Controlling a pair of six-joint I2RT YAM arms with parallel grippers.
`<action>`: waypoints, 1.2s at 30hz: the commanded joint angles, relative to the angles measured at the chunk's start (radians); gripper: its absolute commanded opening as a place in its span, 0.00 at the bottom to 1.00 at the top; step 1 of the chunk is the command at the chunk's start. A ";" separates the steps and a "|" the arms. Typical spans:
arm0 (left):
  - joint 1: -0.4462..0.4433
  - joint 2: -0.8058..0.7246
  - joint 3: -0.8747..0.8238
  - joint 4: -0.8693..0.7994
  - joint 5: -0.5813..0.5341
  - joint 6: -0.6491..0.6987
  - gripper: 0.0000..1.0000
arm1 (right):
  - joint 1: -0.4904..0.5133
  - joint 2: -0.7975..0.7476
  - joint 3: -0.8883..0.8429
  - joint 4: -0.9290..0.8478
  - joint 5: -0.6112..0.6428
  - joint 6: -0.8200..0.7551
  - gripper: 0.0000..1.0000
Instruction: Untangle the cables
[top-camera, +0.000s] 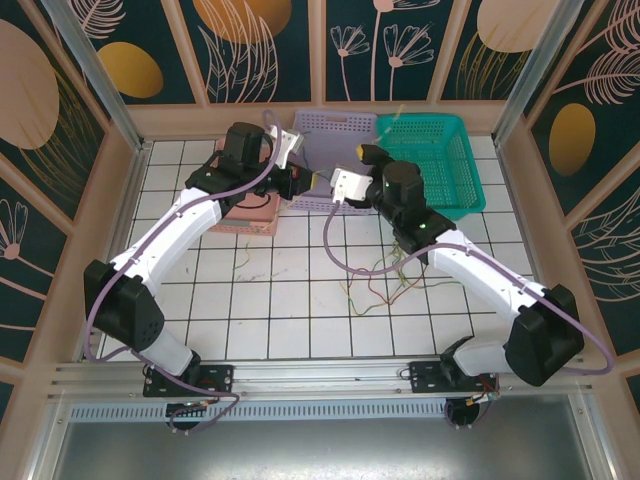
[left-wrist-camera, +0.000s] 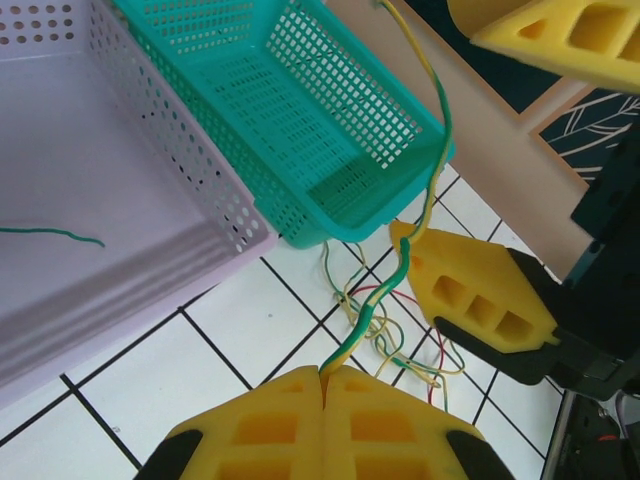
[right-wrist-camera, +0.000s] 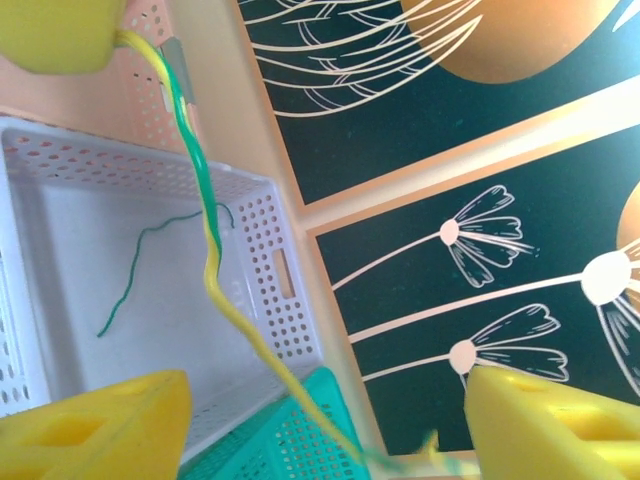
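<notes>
worktop (top-camera: 290, 300): white tiles, both arm bases bolted at the near edge.
cable tangle (top-camera: 385, 280): lay loose on the worktop just beside the right forearm. Yellow, green and red strands looped over one another.
pink basket (top-camera: 245, 215): sat on the worktop under the left arm, left of the tangle.
left gripper (left-wrist-camera: 323, 378): clenched, fingertips pressed together on the yellow-green cable, held up off the worktop.
yellow-green cable: one cable with yellow and green stripes. It ran slack and curved from the left gripper's pinch, between the right gripper's fingers, then on past the teal basket's corner. Couldn't tell whether the far end joined the tangle.
right gripper (right-wrist-camera: 328, 400): released, fingers wide apart with the cable running through the gap. Nothing was pinched.
lilac basket (left-wrist-camera: 190, 170): behind both grippers, with one loose green cable (right-wrist-camera: 133, 262) lying curved on its floor.
teal basket (left-wrist-camera: 340, 100): right of the lilac basket, walls touching.
back wall (right-wrist-camera: 450, 150): dark panels with a pale flower print, behind both baskets.
</notes>
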 joint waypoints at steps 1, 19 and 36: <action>-0.014 -0.020 0.014 0.012 0.038 0.020 0.00 | 0.012 0.035 0.037 0.017 0.017 0.072 0.60; -0.011 0.012 0.096 0.260 -0.143 -0.129 0.00 | 0.033 0.000 0.188 -0.383 -0.404 1.027 0.00; -0.010 -0.136 -0.028 0.028 -0.201 0.055 0.66 | -0.045 0.076 0.361 -0.547 -0.443 1.121 0.00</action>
